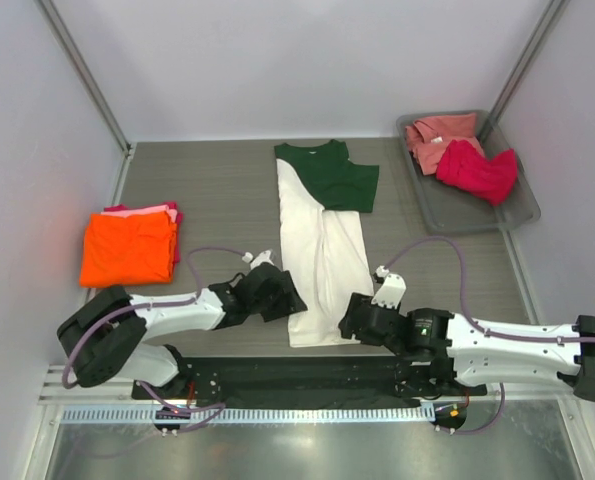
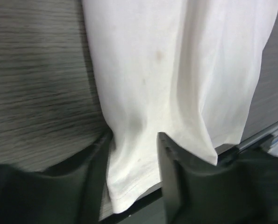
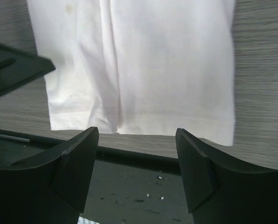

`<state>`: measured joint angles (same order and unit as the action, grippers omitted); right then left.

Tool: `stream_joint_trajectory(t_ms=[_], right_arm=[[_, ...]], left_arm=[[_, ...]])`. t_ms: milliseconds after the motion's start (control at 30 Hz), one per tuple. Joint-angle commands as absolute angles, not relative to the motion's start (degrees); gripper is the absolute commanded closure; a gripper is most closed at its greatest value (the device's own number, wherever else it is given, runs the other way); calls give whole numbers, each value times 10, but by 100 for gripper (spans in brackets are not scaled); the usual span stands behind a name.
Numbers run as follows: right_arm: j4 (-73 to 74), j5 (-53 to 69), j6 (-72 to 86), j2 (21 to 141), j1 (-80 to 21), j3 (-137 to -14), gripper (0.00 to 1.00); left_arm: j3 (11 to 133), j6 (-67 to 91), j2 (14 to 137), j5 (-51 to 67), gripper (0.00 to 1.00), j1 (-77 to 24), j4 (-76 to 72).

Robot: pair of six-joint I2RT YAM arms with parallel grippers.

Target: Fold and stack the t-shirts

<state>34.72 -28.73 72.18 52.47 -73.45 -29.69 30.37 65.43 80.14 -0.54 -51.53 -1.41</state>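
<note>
A cream t-shirt (image 1: 322,250) with dark green sleeves (image 1: 332,175) lies folded into a long strip down the middle of the table, hem toward me. My left gripper (image 1: 285,300) sits at the hem's left corner. In the left wrist view that gripper (image 2: 134,140) is open, and the cream cloth (image 2: 176,70) lies loose between its fingers. My right gripper (image 1: 349,325) is at the hem's right corner. The right wrist view shows it (image 3: 138,133) wide open with nothing between its fingers, and the hem (image 3: 143,116) lies just beyond the fingertips.
A folded orange t-shirt (image 1: 129,248) rests on a pink one (image 1: 152,210) at the left. A grey tray (image 1: 522,215) at the back right holds a salmon t-shirt (image 1: 432,135) and a crimson one (image 1: 477,170). A black mat (image 1: 297,375) runs along the near edge.
</note>
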Motion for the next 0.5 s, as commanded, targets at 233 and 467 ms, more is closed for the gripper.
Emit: stream_joint_trajectory(t_ms=[233,467], right_arm=[[558,-405,762,586,-696,-377,31],[492,-338,690,562,-629,-327,45]], left_arm=[[326,704,750,-112,35,-642,143],[291,734,757,-98,57,-656,113]])
